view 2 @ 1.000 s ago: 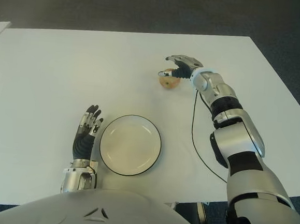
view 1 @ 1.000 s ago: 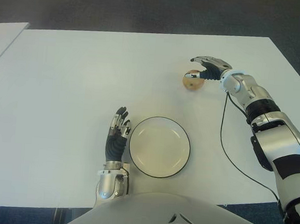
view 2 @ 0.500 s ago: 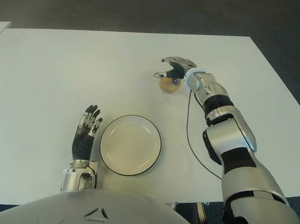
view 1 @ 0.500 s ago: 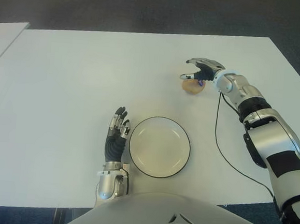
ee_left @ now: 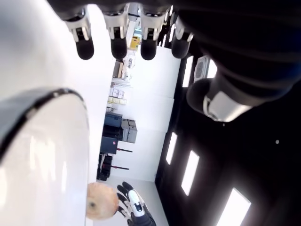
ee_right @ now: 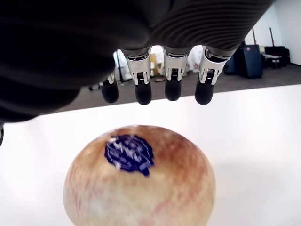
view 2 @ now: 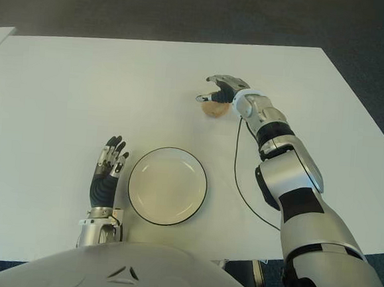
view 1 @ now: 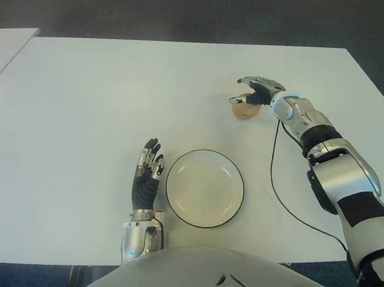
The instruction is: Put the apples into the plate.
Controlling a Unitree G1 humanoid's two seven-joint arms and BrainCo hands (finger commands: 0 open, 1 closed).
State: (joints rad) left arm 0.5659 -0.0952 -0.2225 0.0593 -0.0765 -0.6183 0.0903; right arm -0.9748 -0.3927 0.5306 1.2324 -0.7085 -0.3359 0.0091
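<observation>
**Apple under my right palm, plate still bare**

My right hand (view 1: 254, 92) is stretched out to the far part of the white table (view 1: 89, 102), arched over the one apple (view 1: 246, 108) I can see. In my right wrist view the apple (ee_right: 139, 181) fills the space just below my palm, blue sticker facing up, and my fingertips (ee_right: 143, 94) hang extended above and beyond it with a clear gap. So these fingers are spread and have hold of nothing; I judge the grasp has not closed yet.

The apple sits on the table at about one o'clock from the plate (view 1: 208, 155), well apart from it. The plate lies close in front of my body and shows nothing inside.

My left hand (view 1: 146, 178) is idle, showing just beside the plate at its nine o'clock, fingers straight and relaxed, empty.

As I read it, nothing of the task is done. Left to do: curl my right fingers around the apple, lift it, carry it back toward six o'clock and set it in the plate. No other apple shows.
</observation>
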